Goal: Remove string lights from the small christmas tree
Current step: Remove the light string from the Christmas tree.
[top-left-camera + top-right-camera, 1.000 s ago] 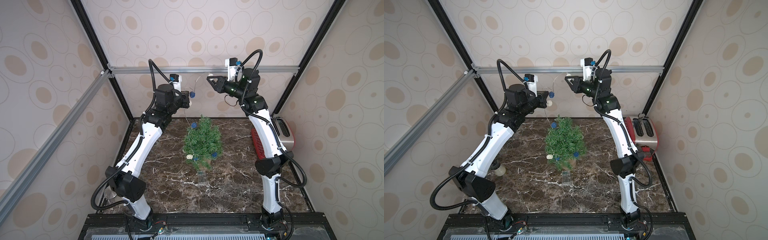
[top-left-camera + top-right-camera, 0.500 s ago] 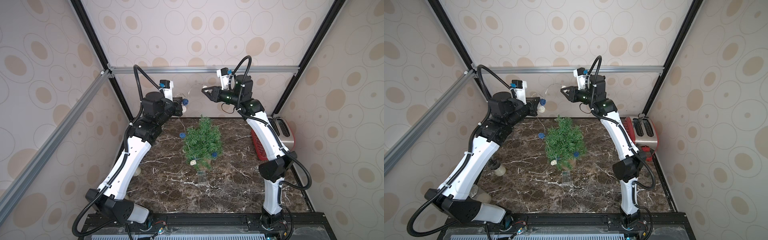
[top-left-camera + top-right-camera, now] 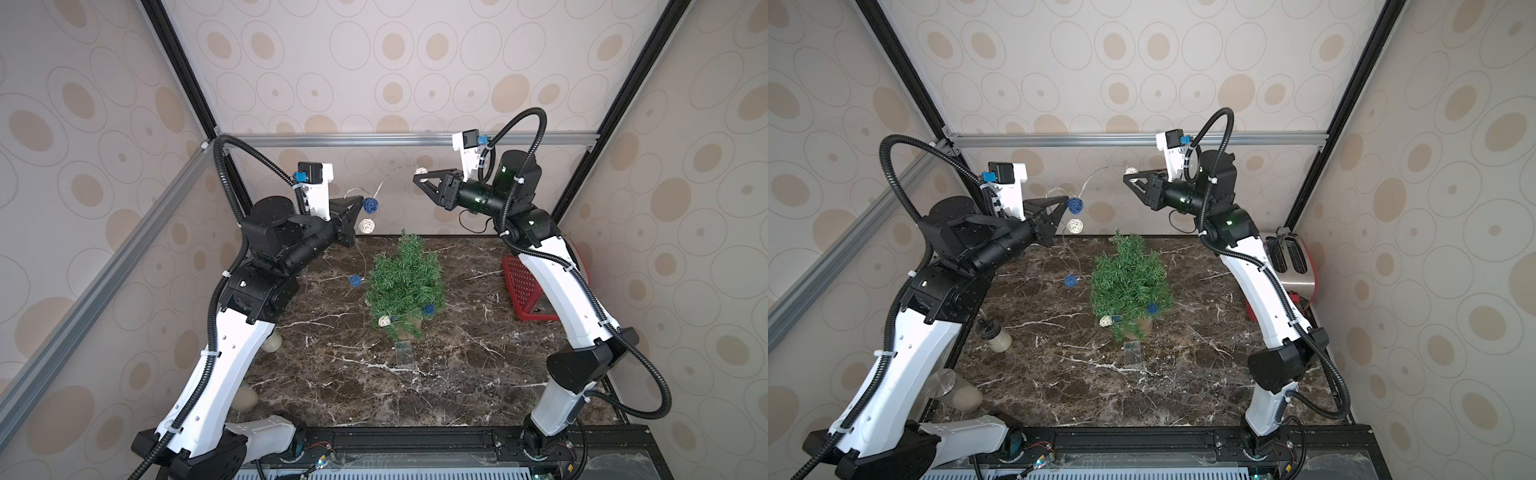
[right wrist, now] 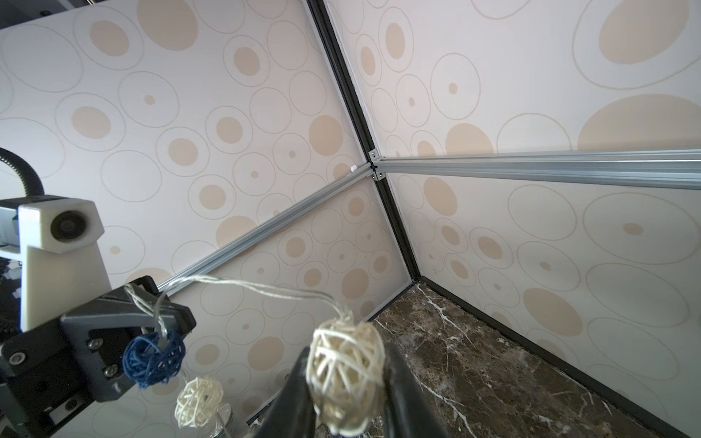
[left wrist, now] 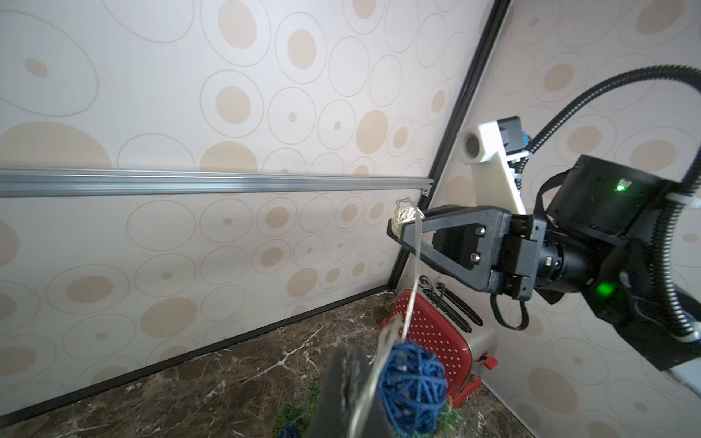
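The small christmas tree (image 3: 405,282) (image 3: 1127,282) stands mid-table. The string lights hang in the air between my grippers, behind and above the tree. My left gripper (image 3: 357,203) (image 5: 349,364) is shut on the wire beside a blue ball (image 3: 370,204) (image 5: 413,383), and a cream ball (image 3: 367,225) dangles below it. My right gripper (image 3: 419,176) (image 4: 345,364) is shut on a cream ball (image 4: 343,373). Another blue ball (image 3: 355,279) hangs left of the tree. A cream ball (image 3: 384,320) and a blue one (image 3: 428,308) still sit in the lowest branches. The clear battery box (image 3: 404,352) lies in front of the pot.
A red toaster (image 3: 1291,262) stands at the right edge, beside the right arm. Two jars (image 3: 994,334) (image 3: 951,386) sit along the left edge under the left arm. Walls and a metal rail close in the back.
The left arm has drawn back to the left and risen, keeping the wire. The right gripper has drawn back slightly. A blue ball has come off the treetop and hangs left of the tree.
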You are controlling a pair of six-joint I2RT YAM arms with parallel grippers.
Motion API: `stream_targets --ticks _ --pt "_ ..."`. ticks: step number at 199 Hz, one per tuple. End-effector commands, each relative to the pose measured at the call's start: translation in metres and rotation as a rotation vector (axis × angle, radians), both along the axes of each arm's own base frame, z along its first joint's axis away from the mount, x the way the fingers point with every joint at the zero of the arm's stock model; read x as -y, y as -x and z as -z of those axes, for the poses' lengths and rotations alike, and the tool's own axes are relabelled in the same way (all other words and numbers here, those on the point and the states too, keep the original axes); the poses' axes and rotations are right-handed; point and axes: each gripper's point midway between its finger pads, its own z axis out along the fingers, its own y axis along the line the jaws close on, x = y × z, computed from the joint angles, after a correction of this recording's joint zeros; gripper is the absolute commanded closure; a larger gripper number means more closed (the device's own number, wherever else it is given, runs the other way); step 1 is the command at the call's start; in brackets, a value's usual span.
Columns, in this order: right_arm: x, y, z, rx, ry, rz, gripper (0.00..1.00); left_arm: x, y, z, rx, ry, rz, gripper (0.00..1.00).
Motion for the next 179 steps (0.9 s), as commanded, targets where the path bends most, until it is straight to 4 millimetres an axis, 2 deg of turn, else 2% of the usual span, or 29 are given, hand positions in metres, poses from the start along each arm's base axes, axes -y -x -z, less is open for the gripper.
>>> stream_targets --ticks 1,40,78,109,154,179 --pt "-0.001 0.035 -0.016 0.077 -0.020 -0.061 0.71 0.015 0.026 -0.017 0.041 0.013 0.103 1.00" --pt "0.001 0.071 -0.004 0.072 -0.006 -0.093 0.71 0.038 0.056 -0.029 0.080 0.000 0.200 1.00" --pt "0.009 0.105 0.004 0.080 -0.005 -0.112 0.70 0.062 0.079 -0.032 0.089 -0.013 0.291 1.00" --pt "0.017 0.125 0.012 0.070 0.005 -0.124 0.69 0.081 0.100 -0.036 0.101 -0.032 0.360 1.00" --pt "0.029 0.147 0.039 0.054 0.042 -0.133 0.64 0.093 0.112 -0.049 0.092 0.000 0.418 1.00" --pt "0.034 0.160 0.056 0.042 0.050 -0.148 0.55 0.103 0.111 -0.052 0.067 0.012 0.448 1.00"
